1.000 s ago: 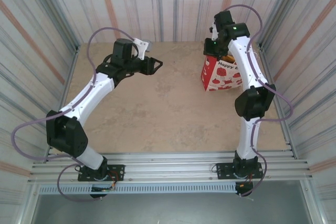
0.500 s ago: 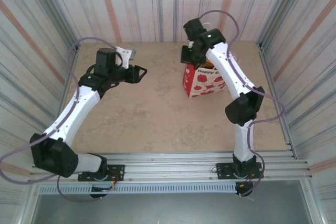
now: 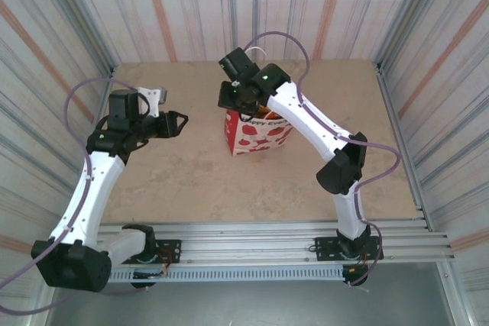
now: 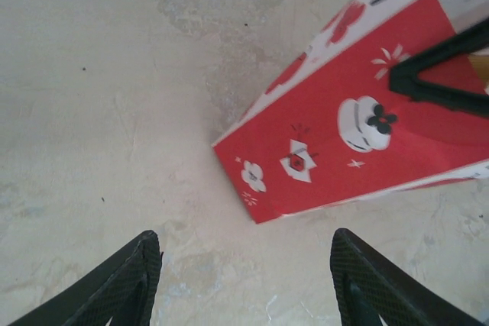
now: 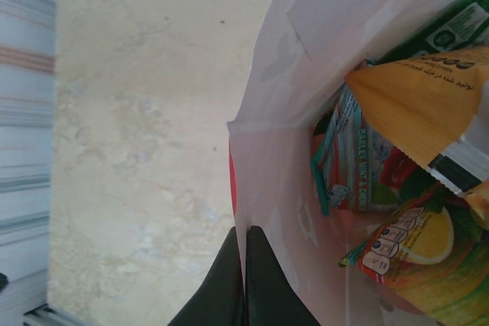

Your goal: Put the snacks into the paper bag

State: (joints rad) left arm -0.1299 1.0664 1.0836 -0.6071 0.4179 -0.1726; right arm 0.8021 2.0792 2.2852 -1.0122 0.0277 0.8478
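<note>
The paper bag (image 3: 258,137) stands at mid-table, white with red apple prints and a red side (image 4: 367,135). My right gripper (image 3: 238,101) is above its left top edge, shut on the bag's thin white wall (image 5: 283,188); the two fingers pinch the rim at the gripper (image 5: 245,238). Inside the bag lie several snacks: an orange packet (image 5: 416,101), a teal-edged one (image 5: 355,169), a yellow-orange one (image 5: 420,246) and a dark green one (image 5: 451,28). My left gripper (image 3: 179,123) hangs open left of the bag, jaws wide and empty over bare table (image 4: 244,280).
Striped walls (image 3: 69,43) close in the beige table (image 3: 183,181) on three sides. An aluminium rail (image 3: 244,238) with both arm bases runs along the near edge. The right arm's forearm (image 3: 309,124) reaches over the bag from the right.
My right gripper has pulled the paper bag from the back right leftward to mid-table. The left arm has drawn back to the left and toward the near side.
</note>
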